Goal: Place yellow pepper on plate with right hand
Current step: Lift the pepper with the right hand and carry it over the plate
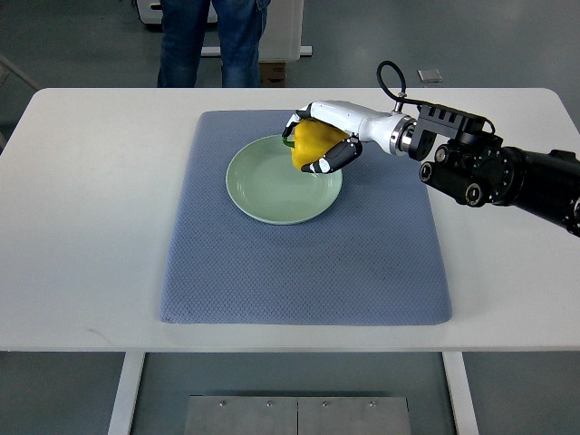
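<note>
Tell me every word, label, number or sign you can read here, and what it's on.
None can be read.
The right hand, yellow pepper, green plate, blue mat and white table show no print.
A small grey object at the table's far edge is too small to read.

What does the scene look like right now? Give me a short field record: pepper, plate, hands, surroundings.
pepper: yellow pepper, held over the plate's upper right rim
plate: pale green plate, nothing lying on it, sits on the blue mat
right hand: right hand, fingers closed around the pepper, arm entering from the right
left hand: not in view
pepper released: no; contact with the plate cannot be judged
surface: white table
other: a person's legs beyond the far edge
</note>
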